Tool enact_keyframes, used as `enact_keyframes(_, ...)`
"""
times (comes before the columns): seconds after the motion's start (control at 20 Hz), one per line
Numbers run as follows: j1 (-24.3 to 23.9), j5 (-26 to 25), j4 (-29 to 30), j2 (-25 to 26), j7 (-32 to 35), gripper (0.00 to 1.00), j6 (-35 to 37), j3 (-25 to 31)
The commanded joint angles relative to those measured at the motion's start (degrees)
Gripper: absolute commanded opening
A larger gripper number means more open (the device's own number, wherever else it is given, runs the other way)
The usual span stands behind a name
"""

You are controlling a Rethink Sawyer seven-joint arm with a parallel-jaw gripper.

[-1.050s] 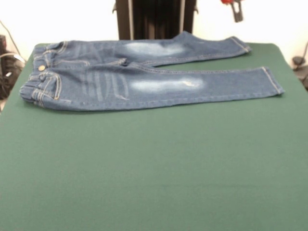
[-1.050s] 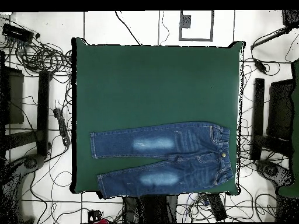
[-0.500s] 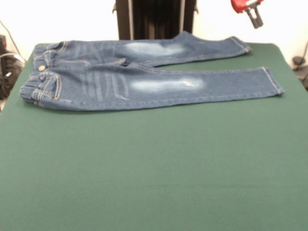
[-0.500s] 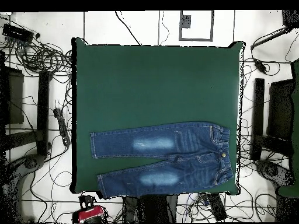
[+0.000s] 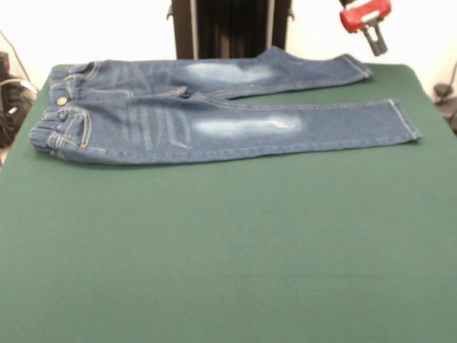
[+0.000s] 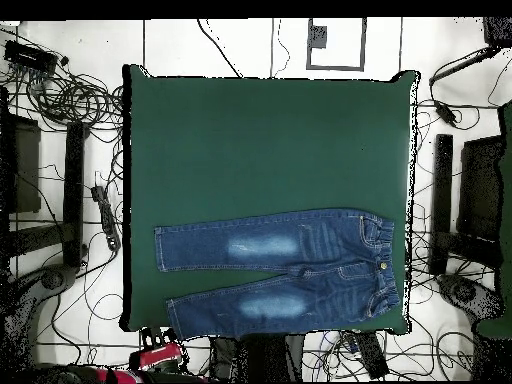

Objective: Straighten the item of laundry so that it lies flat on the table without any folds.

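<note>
Jeans [image 5: 214, 114] lying spread flat on green table [image 5: 228, 250], gripper [image 5: 373, 36] hovering above far leg's hem, finger spread impossible to tell

1. the gripper [image 5: 374, 39] has a red block-shaped body with a pale stripe across it.
2. a grey finger juts from the red body.
3. overhead, the arm [image 6: 150, 358] shows red and black parts.

Front and overhead cameras share the table [image 5: 228, 250].
</note>
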Motion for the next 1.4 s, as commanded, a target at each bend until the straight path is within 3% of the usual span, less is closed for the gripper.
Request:
enact_keyframes(0.05, -1.4, -4.6, 10.7, 17.0, 9.0, 0.00, 19.2, 1.0)
enact_keyframes(0.55, -3.6, -8.9, 11.0, 18.2, 9.4, 0.00, 18.6, -0.1)
enact_keyframes(1.4, -6.0, -10.5, 12.0, 17.9, 9.9, 0.00, 19.1, 0.8)
